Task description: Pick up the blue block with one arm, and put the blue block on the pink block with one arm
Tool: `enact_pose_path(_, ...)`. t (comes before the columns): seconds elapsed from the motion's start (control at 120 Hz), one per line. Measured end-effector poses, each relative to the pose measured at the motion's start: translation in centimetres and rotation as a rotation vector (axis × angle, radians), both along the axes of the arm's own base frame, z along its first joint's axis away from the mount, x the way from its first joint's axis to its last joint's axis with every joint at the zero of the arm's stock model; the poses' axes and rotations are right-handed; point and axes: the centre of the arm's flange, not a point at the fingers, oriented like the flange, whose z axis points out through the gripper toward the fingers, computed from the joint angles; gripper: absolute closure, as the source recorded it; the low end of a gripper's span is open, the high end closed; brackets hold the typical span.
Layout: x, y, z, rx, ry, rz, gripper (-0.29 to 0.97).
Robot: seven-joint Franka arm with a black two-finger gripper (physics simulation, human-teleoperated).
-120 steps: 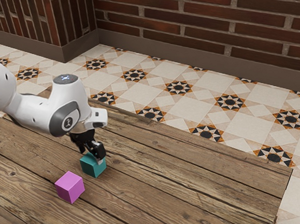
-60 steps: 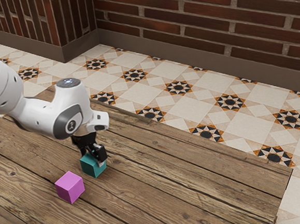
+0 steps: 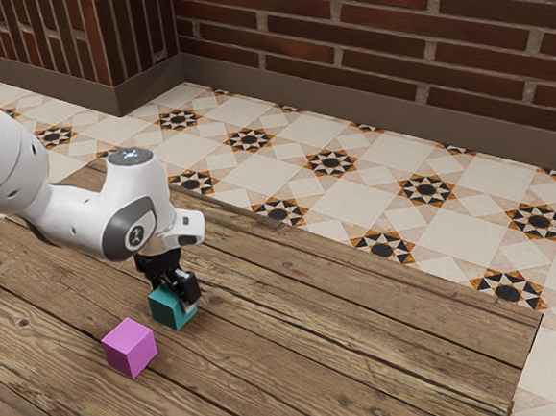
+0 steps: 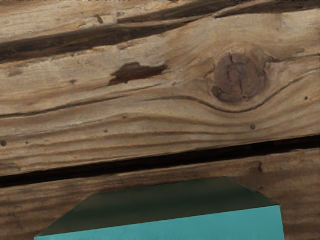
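Black gripper [image 3: 177, 292] sits low over the teal-blue block [image 3: 168, 309], which rests on the wooden plank table [image 3: 344, 348] near the pink block [image 3: 129, 347]. Clamped or not? Cannot tell. Lift and stacking look undone.

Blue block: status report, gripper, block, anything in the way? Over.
Gripper down on top of blue block, grasp unconfirmed. Block rests on wooden table, not lifted. Pink block nearby, apart, top bare; nothing between them.
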Motion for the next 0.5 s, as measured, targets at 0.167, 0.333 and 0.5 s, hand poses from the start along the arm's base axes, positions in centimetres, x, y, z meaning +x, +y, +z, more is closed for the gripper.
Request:
enact_pose_path(0.167,-0.16,-0.17,-0.10,-0.012,0.016,0.019,0.02)
enact_pose_path(0.333,-0.29,-0.30,-0.21,-0.018,0.028,0.037,0.02)
enact_pose_path(0.5,-0.40,-0.47,-0.28,-0.020,0.035,0.046,0.02)
